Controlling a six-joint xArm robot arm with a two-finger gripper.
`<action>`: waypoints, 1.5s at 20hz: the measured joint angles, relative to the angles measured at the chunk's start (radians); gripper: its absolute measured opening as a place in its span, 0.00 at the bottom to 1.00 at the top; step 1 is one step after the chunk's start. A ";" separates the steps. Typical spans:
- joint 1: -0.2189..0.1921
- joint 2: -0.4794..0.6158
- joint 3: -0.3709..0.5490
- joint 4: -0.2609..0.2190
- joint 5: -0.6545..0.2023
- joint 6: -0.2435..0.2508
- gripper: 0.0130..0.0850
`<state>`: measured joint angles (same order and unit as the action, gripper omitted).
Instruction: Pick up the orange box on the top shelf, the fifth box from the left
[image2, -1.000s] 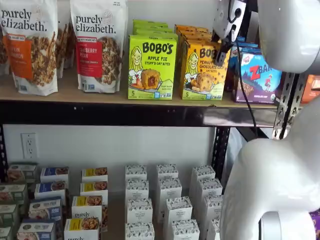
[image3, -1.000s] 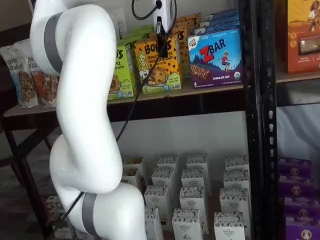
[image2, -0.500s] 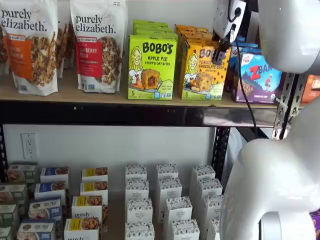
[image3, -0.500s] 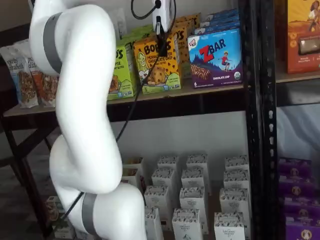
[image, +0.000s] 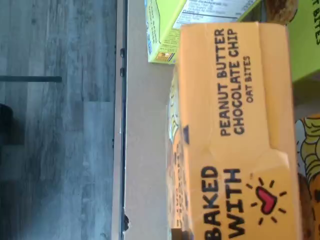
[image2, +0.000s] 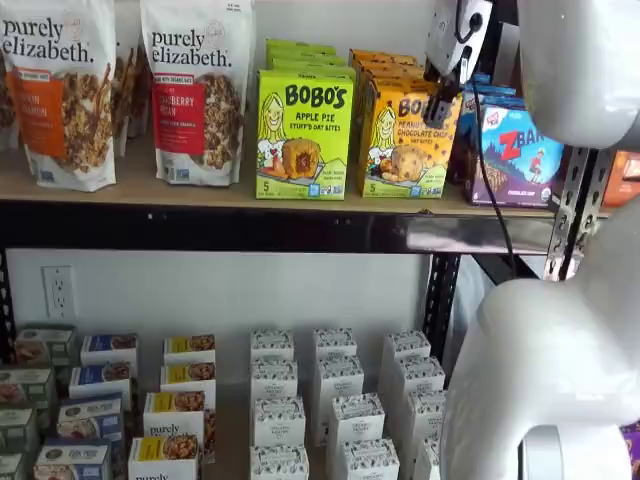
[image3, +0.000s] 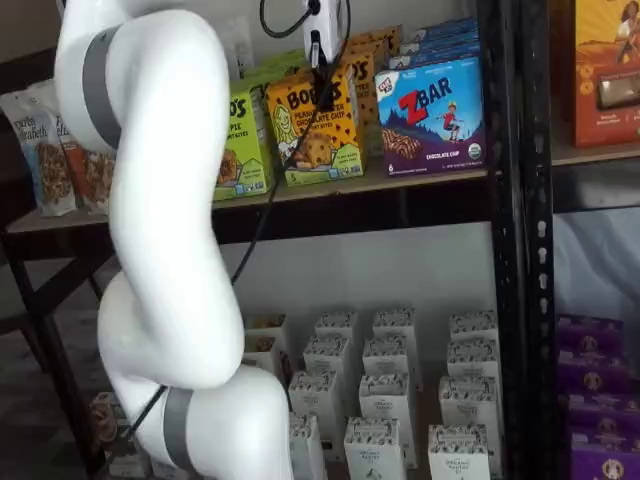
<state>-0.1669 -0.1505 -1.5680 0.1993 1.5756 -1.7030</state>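
The orange box reads Bobo's Peanut Butter Chocolate Chip and stands at the front of its row on the top shelf. It is tipped slightly. It shows in both shelf views. My gripper comes down on its top right corner, black fingers closed on the carton's top; it also shows in a shelf view. The wrist view is filled by the box's orange top panel, close up, with the tan shelf board beside it. A black fingertip just shows at the bottom edge there.
A green Bobo's Apple Pie box stands just left of the orange box, a blue-purple Zbar box just right. Granola bags stand further left. More orange boxes sit behind. A black upright is at the right. My white arm fills the foreground.
The orange box is still where it was, with the gripper on its top. The neighbouring boxes have not moved.
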 joint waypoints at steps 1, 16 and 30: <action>-0.001 -0.001 -0.002 0.001 0.005 0.000 0.39; 0.049 -0.083 -0.002 -0.057 0.154 0.051 0.39; 0.098 -0.227 0.112 -0.083 0.210 0.098 0.39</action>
<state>-0.0693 -0.3770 -1.4559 0.1163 1.7852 -1.6054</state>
